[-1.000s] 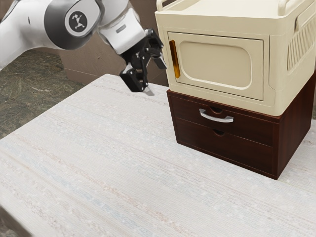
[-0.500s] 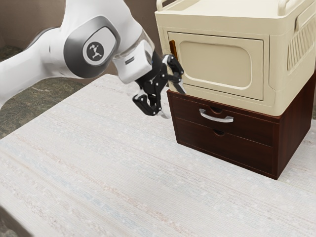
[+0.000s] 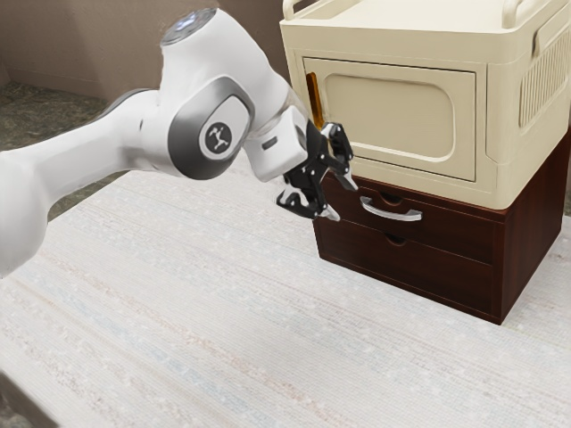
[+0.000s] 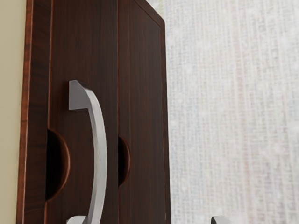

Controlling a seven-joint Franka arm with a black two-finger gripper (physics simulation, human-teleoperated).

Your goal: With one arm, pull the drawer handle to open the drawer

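My gripper [image 3: 344, 200] stands open in front of the dark wooden drawer unit [image 3: 428, 267], its fingertips short of the silver handle [image 3: 391, 212] and toward the exterior view's left. That curved handle is fixed to the upper drawer [image 3: 455, 234], which is closed. In the wrist view the handle [image 4: 99, 149] crosses the drawer front, its lower part beside one fingertip of my gripper [image 4: 148, 220]; nothing is held between the two tips. Whether that fingertip touches the handle I cannot tell.
A cream cabinet [image 3: 393, 53] with an amber door handle [image 3: 315, 98] rests on top of the drawer unit, just above my hand. The pale woven-patterned table [image 3: 205, 312] extends in front of the drawers.
My gripper has moved toward the exterior view's right and downward, coming closer to the silver handle. The drawer unit and cabinet have stayed where they were.
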